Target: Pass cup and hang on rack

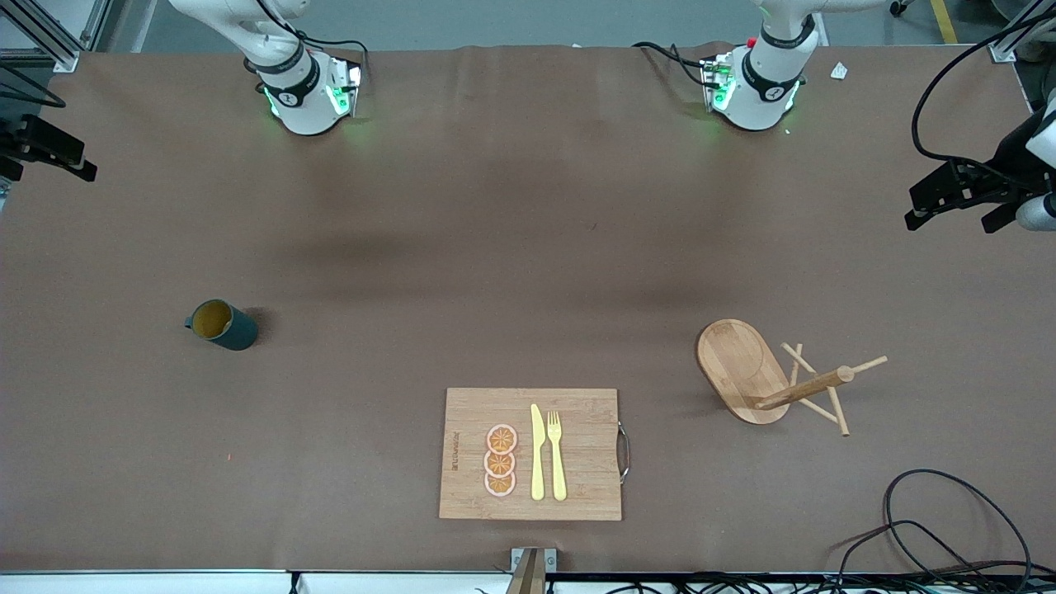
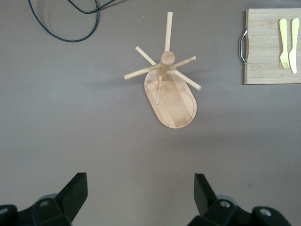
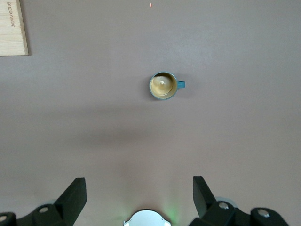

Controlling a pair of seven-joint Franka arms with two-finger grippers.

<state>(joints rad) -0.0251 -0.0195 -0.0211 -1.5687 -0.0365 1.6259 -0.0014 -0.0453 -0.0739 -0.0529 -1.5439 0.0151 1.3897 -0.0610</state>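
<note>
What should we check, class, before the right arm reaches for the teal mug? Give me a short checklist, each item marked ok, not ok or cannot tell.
1. Teal mug upright, mouth up: ok.
2. Mug's handle free, nothing touching it: ok.
3. Right gripper open, empty: ok.
4. Left gripper open, ready to receive: ok.
5. Mug tree standing on its base, pegs bare: ok.
6. Cutting board apart from mug and rack: ok.

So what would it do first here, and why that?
Probably the right gripper comes down over the cup to grasp it. The cup stands upright on the table toward the right arm's end, untouched, and the gripper's jaws are open with nothing in them. The rack stands toward the left arm's end, where the left gripper, also open, waits.
</note>
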